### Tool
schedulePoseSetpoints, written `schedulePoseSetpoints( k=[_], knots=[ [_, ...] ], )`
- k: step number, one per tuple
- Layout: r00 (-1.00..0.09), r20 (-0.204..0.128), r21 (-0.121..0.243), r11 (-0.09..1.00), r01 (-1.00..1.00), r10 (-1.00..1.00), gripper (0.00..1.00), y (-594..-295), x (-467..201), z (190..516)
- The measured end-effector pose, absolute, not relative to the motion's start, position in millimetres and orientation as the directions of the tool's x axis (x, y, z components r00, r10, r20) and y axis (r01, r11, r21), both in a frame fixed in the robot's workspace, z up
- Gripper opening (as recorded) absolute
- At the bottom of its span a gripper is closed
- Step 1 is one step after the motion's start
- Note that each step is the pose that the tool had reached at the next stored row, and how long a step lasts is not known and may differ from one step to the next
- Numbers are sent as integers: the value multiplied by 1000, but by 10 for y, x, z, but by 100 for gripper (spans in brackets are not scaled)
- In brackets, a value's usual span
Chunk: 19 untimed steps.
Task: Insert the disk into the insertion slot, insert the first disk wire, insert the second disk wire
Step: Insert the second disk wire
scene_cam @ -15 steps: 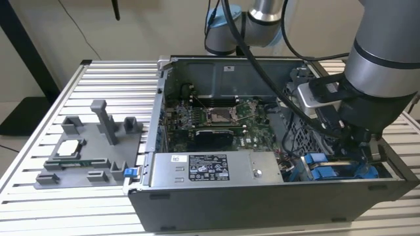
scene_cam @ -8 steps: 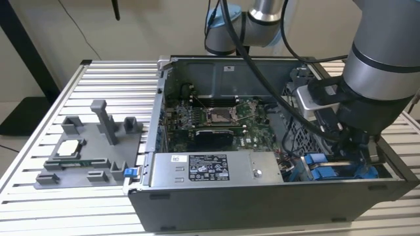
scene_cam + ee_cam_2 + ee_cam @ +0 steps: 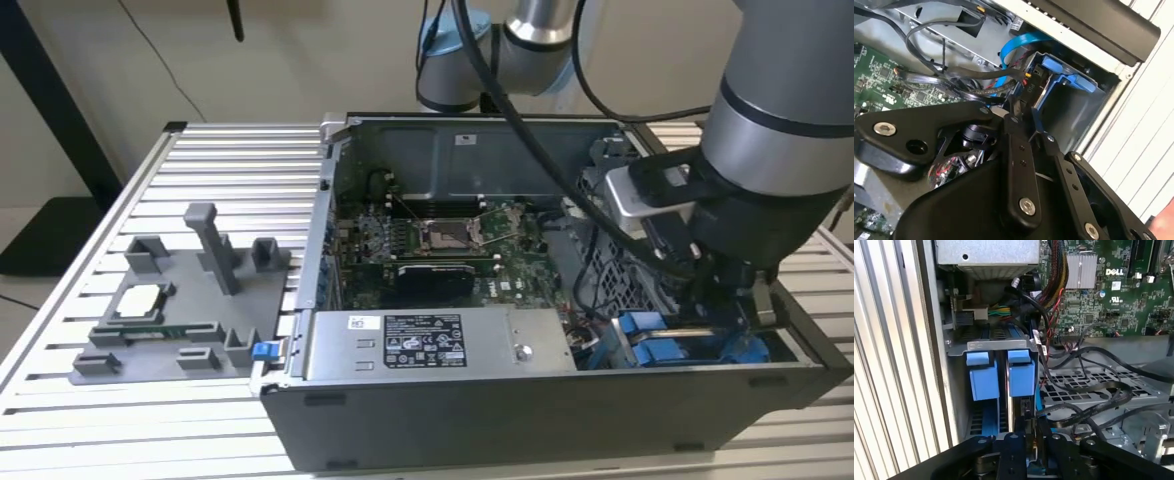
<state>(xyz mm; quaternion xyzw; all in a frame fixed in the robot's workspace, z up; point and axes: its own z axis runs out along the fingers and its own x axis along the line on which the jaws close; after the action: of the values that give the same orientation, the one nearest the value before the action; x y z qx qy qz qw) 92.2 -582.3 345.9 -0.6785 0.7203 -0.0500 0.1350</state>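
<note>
Right up against the lens in both wrist views are the black linkage fingers (image 3: 1021, 165) of the gripper (image 3: 1029, 437), open at a small black wire connector (image 3: 1026, 95) that sits at the end of the disk (image 3: 1021, 377). The disk, with its blue carrier tabs, is already seated in the insertion slot (image 3: 999, 346), next to a second blue carrier (image 3: 983, 377) just beside it. In the exterior view the arm (image 3: 774, 130) reaches down into the open computer case (image 3: 561, 400) at the corner on the exterior view's right, with the grey power-supply box (image 3: 441, 345) and green motherboard (image 3: 441, 245) further along the case.
</note>
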Motion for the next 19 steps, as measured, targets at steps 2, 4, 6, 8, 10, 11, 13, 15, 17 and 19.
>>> schedulePoseSetpoints(
  k=[2,4,6,8,10,11,13,15,17,19],
  knots=[
    [-43,-125,-255,74,-964,-991,100,-5822,922,3498],
    [-43,-124,-255,73,-964,-991,100,-5823,923,3497],
    [-43,-124,-255,73,-964,-991,100,-5823,923,3497],
    [-43,-123,-255,73,-964,-991,100,-5823,923,3498],
    [-45,-113,-241,71,-968,-993,100,-5822,924,3500],
    [-46,-109,-232,70,-970,-993,100,-5822,925,3498],
    [-47,-101,-218,68,-973,-994,100,-5823,928,3508],
    [-48,-98,-210,68,-975,-994,100,-5823,929,3531],
    [-49,-97,-206,68,-976,-994,100,-5823,928,3566],
    [-49,-95,-202,67,-977,-994,100,-5822,929,3604]
  ],
)
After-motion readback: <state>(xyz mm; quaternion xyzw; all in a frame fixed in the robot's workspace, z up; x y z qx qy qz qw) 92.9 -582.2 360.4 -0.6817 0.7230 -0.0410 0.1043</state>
